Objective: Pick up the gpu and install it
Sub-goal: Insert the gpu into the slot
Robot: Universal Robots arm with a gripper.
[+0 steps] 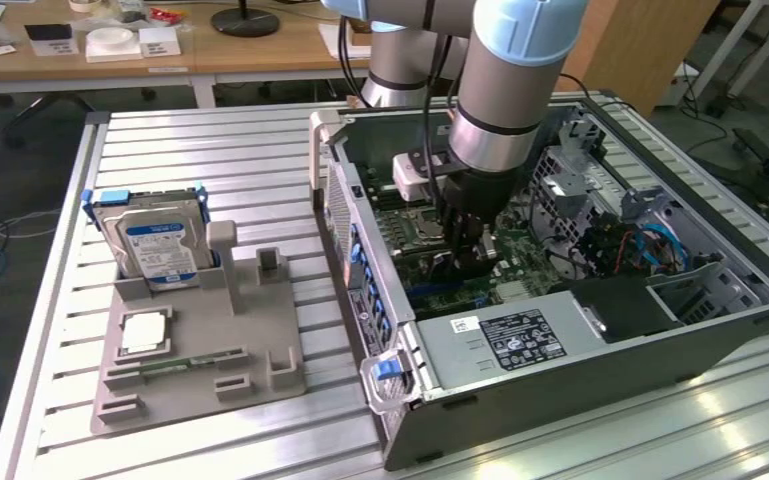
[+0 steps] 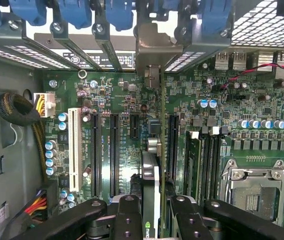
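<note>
With the pincer (image 2: pixel 154 212), clamped the gpu (image 2: pixel 151 165) edge-on, one finger against each face. Hung inside the open computer case (image 1: pixel 584 385), over the motherboard (image 2: pixel 116 90), just beside a long black expansion slot (image 2: pixel 172 145). Reached with the silver bracket (image 2: pixel 149 55) near the rear slot covers (image 2: pixel 76 47). Could not tell whether seated.

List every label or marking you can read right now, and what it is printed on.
No text can be read for certain.
Hard drive: blue-and-white label, print blurred.
Power supply: black label and small white one, too small to read.
Motherboard: white lettering between the slots, too small.
White sticker behind the slot brackets: print blurred.
Gpu: small green mark on its edge, not legible.
</note>
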